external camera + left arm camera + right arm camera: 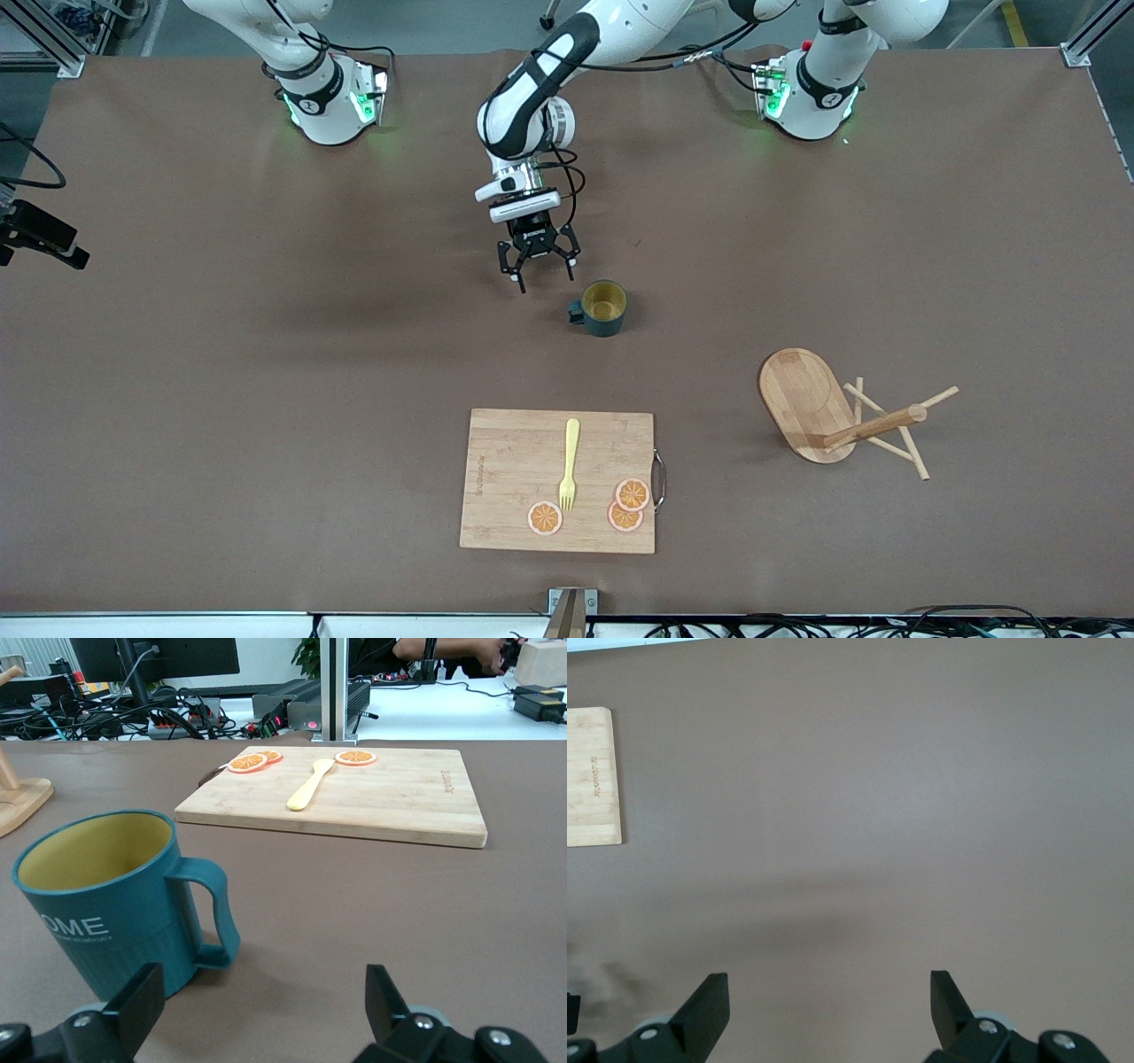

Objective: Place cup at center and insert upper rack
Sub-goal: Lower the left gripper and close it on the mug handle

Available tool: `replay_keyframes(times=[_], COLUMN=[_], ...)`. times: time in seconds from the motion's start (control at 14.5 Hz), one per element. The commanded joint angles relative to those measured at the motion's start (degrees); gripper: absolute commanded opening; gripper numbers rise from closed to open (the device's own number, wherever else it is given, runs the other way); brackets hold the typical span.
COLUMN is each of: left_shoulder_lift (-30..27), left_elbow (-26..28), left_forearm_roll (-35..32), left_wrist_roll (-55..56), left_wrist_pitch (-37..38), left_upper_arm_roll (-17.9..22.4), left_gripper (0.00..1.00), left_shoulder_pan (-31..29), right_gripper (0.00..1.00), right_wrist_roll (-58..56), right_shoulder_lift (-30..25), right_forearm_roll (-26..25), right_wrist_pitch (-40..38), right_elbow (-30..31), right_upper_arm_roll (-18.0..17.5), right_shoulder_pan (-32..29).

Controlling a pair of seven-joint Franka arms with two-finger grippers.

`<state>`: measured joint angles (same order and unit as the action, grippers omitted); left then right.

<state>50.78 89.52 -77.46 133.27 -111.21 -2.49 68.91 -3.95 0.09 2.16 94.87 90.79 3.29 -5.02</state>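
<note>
**Operator:** Report the position of the cup (604, 307).

**Inspector:** The cup (97, 895) stands upright on the desk (266, 372), at the centre of the front frame. Its yellow inside faces up. Its handle points toward the right arm's end of the desk.

**Operator:** State of the left end effector (538, 266)?

**Inspector:** It is just above the centre of the frame, over bare desk beside the cup's handle, not touching the cup. Its fingers stand apart, with nothing between them (the left wrist view shows the left end effector (261, 988) with the cup close by).

**Operator:** And the right end effector (828, 992)?

**Inspector:** It is at the left edge of the front frame. The right wrist view shows its fingers spread and holding nothing, over bare desk. The right arm waits.

**Operator:** Location of the upper rack (806, 403)?

**Inspector:** It stands upright in the lower part of the frame, toward the left arm's end of the desk, nearer to the front camera than the cup and well apart from it. Post and pegs are up in the air and the oval base rests flat on the desk.

**Operator:** Other items?

**Inspector:** A cutting board (514, 452) lies in the lower middle of the frame. It carries a yellow fork (569, 465) and three orange slices (545, 518).
</note>
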Motion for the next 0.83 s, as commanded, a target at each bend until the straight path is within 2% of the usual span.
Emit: replay_keyframes(times=[0.0, 0.76], left_shoulder_lift=[1.6, 4.4], left_elbow=[-1.2, -3.7], left_forearm_roll=[-2.2, -3.6], left_wrist_roll=[2.5, 0.8], left_wrist_pitch=[0.3, -0.2], left_upper_arm_roll=[0.5, 0.4], left_gripper=[1.0, 1.0], left_shoulder_pan=[-0.4, -2.2], right_gripper=[1.0, 1.0], right_wrist_roll=[0.9, 0.9], right_shoulder_lift=[-1.1, -1.0], right_forearm_roll=[-0.4, -0.1], right_wrist_pitch=[0.3, 0.5], right_elbow=[0.5, 0.5], right_upper_arm_roll=[-0.3, -0.3], right_shoulder_pan=[-0.4, -0.4])
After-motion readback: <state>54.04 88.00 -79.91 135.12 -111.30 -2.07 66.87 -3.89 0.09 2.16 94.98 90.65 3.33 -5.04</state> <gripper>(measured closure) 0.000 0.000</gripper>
